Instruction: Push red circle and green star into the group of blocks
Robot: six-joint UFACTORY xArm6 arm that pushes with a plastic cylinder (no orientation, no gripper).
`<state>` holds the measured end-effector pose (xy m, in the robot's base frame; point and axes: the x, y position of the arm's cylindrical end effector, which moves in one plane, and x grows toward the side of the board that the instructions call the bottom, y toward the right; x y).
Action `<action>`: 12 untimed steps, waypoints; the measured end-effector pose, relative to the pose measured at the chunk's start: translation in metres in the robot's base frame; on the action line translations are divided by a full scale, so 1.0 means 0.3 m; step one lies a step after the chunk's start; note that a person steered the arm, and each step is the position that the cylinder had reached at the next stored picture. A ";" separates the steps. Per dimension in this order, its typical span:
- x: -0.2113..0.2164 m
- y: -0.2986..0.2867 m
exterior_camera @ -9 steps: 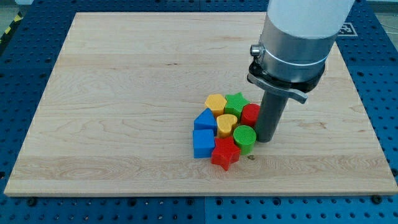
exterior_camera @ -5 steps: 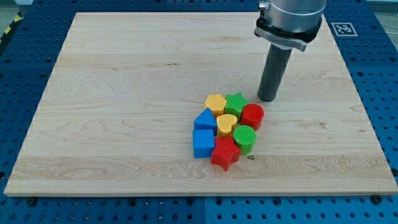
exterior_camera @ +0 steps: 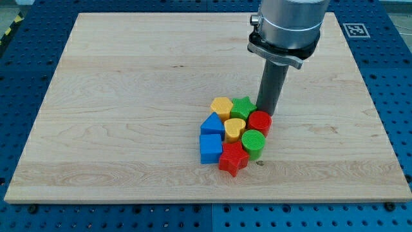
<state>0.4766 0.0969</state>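
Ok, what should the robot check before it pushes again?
1. Red circle touching the group: ok, it sits against the yellow heart and green circle.
2. Green star touching the group: ok, beside the yellow block.
3. My tip location: ok, just above the red circle, right of the green star.
4. Tip touching a block: cannot tell.
5. Stray blocks elsewhere on the board: ok, none seen.

Arm enters from the view's top, rod vertical, my tip down at bench height.
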 end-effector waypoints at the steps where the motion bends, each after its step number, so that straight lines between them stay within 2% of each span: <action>1: -0.087 0.005; 2: -0.188 -0.030; 6: -0.132 -0.030; 10: -0.106 -0.111; 12: -0.136 -0.262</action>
